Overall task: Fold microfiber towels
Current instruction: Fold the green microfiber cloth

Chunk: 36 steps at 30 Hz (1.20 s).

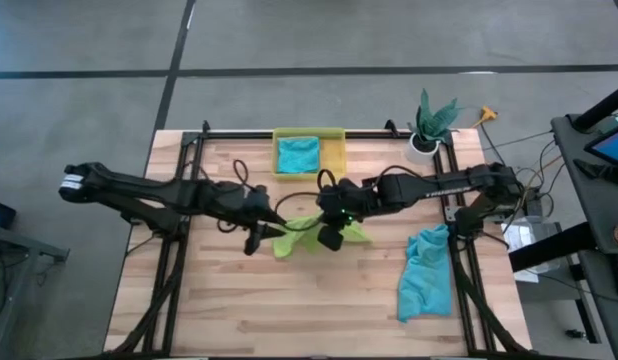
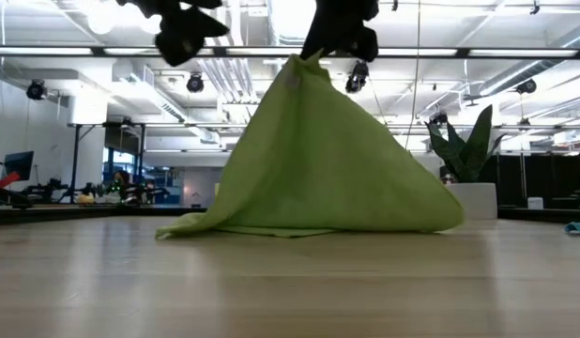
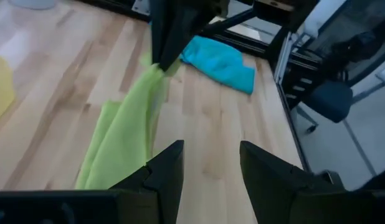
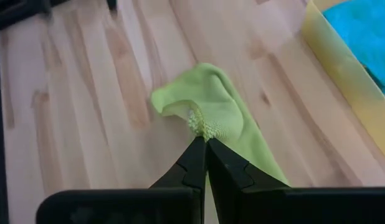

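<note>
- Pinching the lime green towel (image 2: 318, 160) in the shut right gripper (image 4: 205, 148), lifted into a tent over mid-table (image 1: 239, 310).
- Hovering just beside it, left gripper (image 3: 211, 163) parted, gripping nothing.
- Lying crumpled near the right edge, teal towel (image 1: 427, 275); another in the yellow bin (image 1: 334, 155).

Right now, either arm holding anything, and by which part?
The right gripper has its jaws shut on the lime green towel, pinching a bunched peak so it hangs like a tent. The left gripper is open, holding nothing.
</note>
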Motion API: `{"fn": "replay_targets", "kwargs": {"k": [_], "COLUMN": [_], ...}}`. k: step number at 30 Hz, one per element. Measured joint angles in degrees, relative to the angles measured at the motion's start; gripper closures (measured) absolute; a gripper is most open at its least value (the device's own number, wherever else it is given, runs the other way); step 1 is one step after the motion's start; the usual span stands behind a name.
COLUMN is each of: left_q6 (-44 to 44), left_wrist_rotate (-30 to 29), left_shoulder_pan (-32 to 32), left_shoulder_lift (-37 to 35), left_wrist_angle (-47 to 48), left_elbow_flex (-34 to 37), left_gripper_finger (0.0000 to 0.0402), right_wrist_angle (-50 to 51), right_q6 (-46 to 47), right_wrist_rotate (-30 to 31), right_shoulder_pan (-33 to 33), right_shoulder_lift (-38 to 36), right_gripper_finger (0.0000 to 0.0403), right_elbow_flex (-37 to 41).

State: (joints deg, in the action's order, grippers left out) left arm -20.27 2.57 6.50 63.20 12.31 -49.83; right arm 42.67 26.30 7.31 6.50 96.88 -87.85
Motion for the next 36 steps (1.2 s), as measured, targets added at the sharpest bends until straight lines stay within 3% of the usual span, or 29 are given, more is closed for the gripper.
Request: {"fn": "replay_targets", "kwargs": {"k": [6, 9, 14, 19, 36], "left_q6": [0.0, 0.0, 2.3, 3.0, -3.3], "left_wrist_rotate": [-0.3, -3.7, -7.4, -10.7, -11.2], "left_shoulder_pan": [0.0, 0.1, 0.0, 0.0, 0.6], "left_shoulder_lift": [7.7, 9.5, 10.3, 9.7, 10.0], "left_wrist_angle": [-1.9, -1.6, 0.3, 8.5, 7.3], "left_elbow_flex": [-2.7, -3.7, -5.0, -4.5, -5.0], "left_gripper_finger": [0.0261, 0.0261, 0.0261, 0.0261, 0.0261], "right_wrist_angle": [-0.1, -0.1, -0.1, 0.3, 0.5], "right_q6": [0.0, 0.0, 0.0, -0.8, -5.4], "right_wrist_rotate": [-2.9, -3.3, -3.6, -3.4, -3.6], "right_shoulder_pan": [-1.6, -1.6, -1.7, -1.9, -4.8], "right_shoulder_lift": [0.0, -0.1, -0.1, -0.1, -0.1], "right_gripper_finger": [0.0394, 0.0394, 0.0394, 0.0394, 0.0394], "right_elbow_flex": [-0.8, -1.9, -4.5, -6.6, -11.3]}}
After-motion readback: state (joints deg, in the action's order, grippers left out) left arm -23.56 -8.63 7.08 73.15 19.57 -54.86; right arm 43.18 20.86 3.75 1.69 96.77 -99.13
